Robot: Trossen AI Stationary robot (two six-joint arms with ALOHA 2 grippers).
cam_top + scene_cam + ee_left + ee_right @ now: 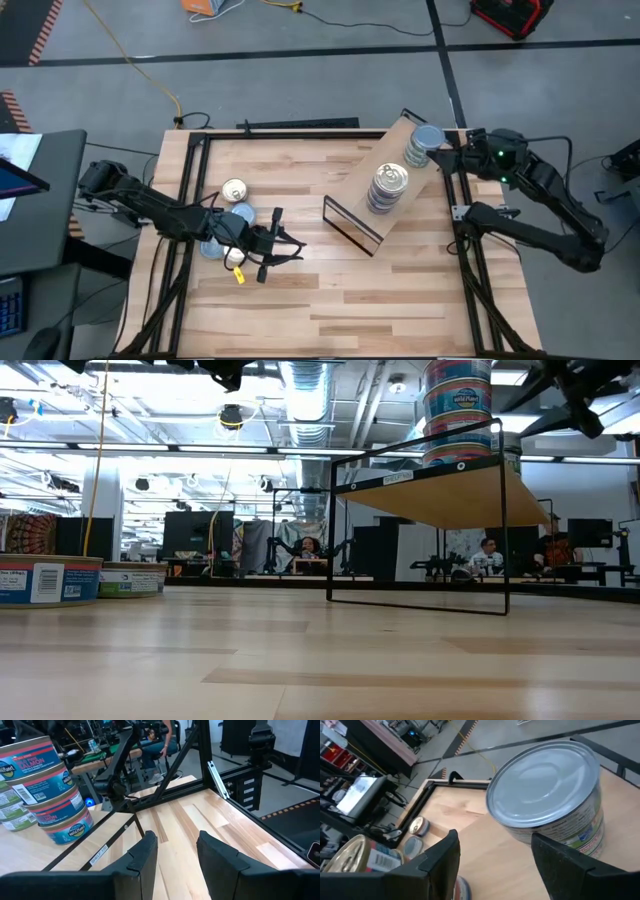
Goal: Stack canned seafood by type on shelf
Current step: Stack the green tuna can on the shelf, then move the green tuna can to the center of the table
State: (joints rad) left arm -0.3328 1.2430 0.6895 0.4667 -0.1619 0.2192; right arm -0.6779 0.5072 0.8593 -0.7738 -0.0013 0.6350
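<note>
The shelf (352, 208) stands aslant at the table's middle right. Two stacks of canned seafood stand on it: a gold-lidded stack (388, 185) and a blue-lidded stack (425, 142) at its far end. Loose tins rest flat on the tabletop at the left: one gold-lidded (234, 190) and one blue-lidded (241, 213). My left gripper (290, 243) hovers open right of them, with nothing between its fingers (145, 852). My right gripper (452, 152) is open just right of the blue-lidded stack (545, 790); its fingers (560, 860) stand short of the top tin.
Black frame rails (185, 200) border the table's left, far and right sides. Another blue-lidded tin (210, 247) lies partly under my left arm. The near half of the tabletop (330, 310) is bare wood. In the low view, people sit in the room beyond.
</note>
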